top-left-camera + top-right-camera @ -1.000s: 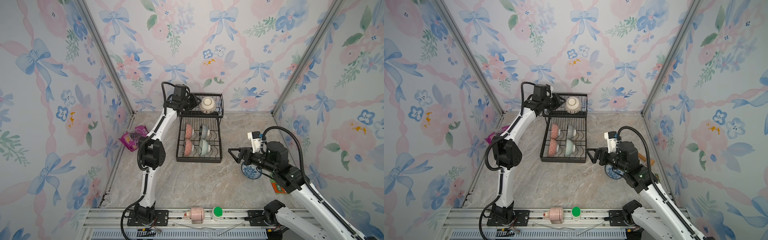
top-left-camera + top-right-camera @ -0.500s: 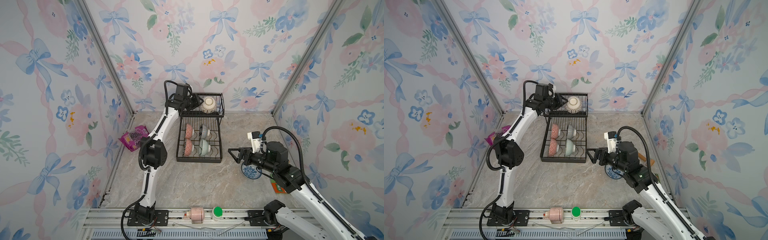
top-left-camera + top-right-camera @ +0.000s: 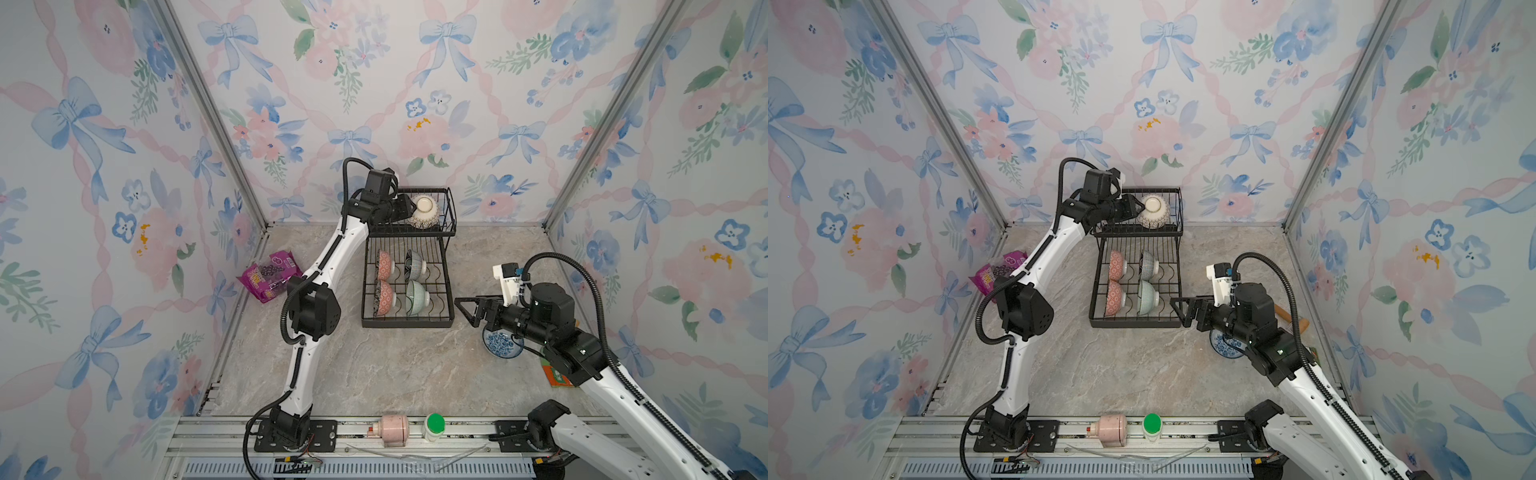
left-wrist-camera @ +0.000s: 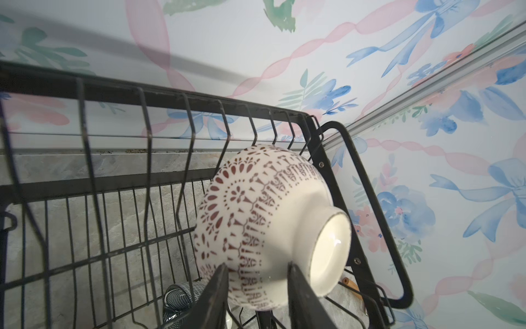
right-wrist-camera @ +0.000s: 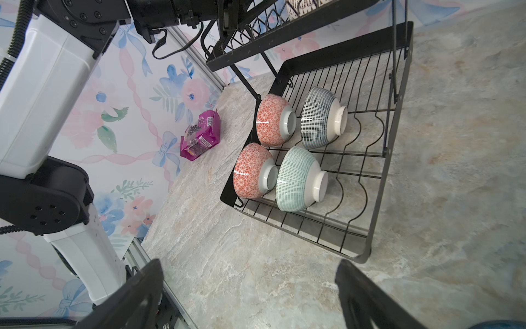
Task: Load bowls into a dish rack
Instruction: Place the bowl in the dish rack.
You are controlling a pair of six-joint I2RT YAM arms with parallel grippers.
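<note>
Bowl (image 4: 264,228) at tips of left jaws.

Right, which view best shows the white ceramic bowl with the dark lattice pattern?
Left wrist view: the white lattice-patterned ceramic bowl is close up, pattern and foot clear. Both top views show it small; right wrist, a sliver.

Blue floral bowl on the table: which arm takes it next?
Right. The right gripper is open, next to the blue floral bowl; the left gripper is across at the lattice bowl in the top basket of the dish rack.
</note>
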